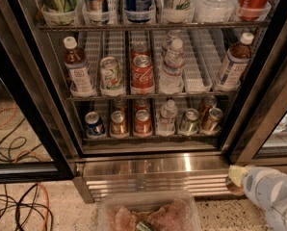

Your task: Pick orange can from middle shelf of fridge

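At the front of the second lane from the left, on the lowest wire shelf [155,139] in view in the fridge [40,81], the orange can [118,125] stands upright in a clear cup. Its long axis is vertical, with the silver top up and the pale-and-dark label facing out toward the front. A blue can [94,124] stands just beside it on the left and a red can [142,121] just beside it on the right. White perforated strips form the floors of the lanes. Another can of much the same copper tone stands right behind it in the same lane.

Further right on that shelf are a small clear bottle [167,117] with a white cap, a silver can [189,121] and a copper can [212,119] that leans slightly. The rack above [153,96] carries white-capped bottles, a white-and-green can [111,73] and a Coca-Cola can [142,73].

The gripper [236,176] shows as a pale tip on the white arm [273,196] low at the right. It is in front of the right end of the louvred base [148,177], below the shelf and well apart from the orange can — whether it is parted or closed cannot be told.

On the speckled floor at the left lie orange and black cables [18,206]. A clear container [148,211] with pinkish contents sits at the bottom edge, in front of the base.
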`<state>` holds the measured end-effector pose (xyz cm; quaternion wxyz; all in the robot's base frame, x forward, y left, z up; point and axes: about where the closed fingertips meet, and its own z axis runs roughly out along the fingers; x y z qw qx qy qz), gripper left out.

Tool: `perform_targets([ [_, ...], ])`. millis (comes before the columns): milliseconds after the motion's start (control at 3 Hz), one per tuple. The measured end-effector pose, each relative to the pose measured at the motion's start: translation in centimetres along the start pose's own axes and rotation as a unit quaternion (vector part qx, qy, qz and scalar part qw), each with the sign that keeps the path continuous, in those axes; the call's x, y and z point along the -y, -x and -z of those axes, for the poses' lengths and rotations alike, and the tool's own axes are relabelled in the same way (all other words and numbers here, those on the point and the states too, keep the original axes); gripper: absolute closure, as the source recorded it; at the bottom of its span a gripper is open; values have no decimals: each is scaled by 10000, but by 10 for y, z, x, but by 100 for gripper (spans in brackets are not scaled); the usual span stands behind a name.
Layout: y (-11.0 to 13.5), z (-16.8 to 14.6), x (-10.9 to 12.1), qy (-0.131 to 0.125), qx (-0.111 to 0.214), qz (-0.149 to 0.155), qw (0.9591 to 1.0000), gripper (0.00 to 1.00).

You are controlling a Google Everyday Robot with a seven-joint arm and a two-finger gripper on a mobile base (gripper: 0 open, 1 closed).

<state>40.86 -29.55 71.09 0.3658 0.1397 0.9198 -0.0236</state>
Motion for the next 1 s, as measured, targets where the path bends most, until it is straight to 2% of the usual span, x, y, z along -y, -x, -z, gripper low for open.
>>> perform_targets([
  [333,-36,7,-6,276,-377,61,9989,100],
  [667,-69,18,-15,595,-742,129,9954,100],
  [1000,-70,18,-15,595,-742,129,9954,100],
])
